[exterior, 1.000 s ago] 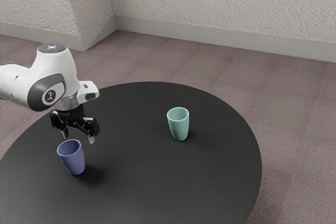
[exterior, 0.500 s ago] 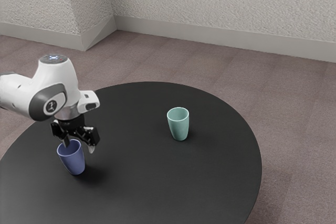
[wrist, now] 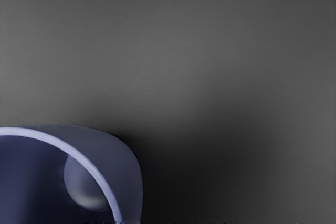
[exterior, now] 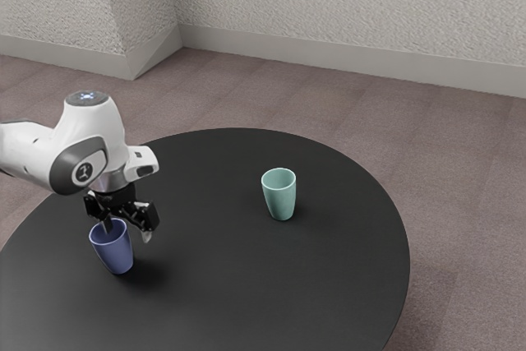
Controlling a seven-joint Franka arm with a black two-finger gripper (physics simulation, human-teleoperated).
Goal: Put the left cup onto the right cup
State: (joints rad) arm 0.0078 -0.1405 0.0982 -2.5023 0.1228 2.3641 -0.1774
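Observation:
A blue-violet cup (exterior: 112, 247) stands upright near the black round table's edge on the exterior view's left. My gripper (exterior: 123, 230) is open and lowered over the cup's rim, one finger reaching inside the cup and the other finger (exterior: 145, 232) outside its wall on the right. In the wrist view the blue cup (wrist: 63, 177) appears large and close just under the hand, its rim and inside showing. A green cup (exterior: 279, 193) stands upright and alone near the table's middle, well to the right of the gripper.
The round black table (exterior: 246, 285) has bare surface between the two cups. Brown carpet (exterior: 427, 145) surrounds the table, and textured walls with a pale baseboard (exterior: 345, 55) run along the back.
My hand has come down from above and behind the blue cup until its fingers straddle the cup's rim. Both cups stayed in place.

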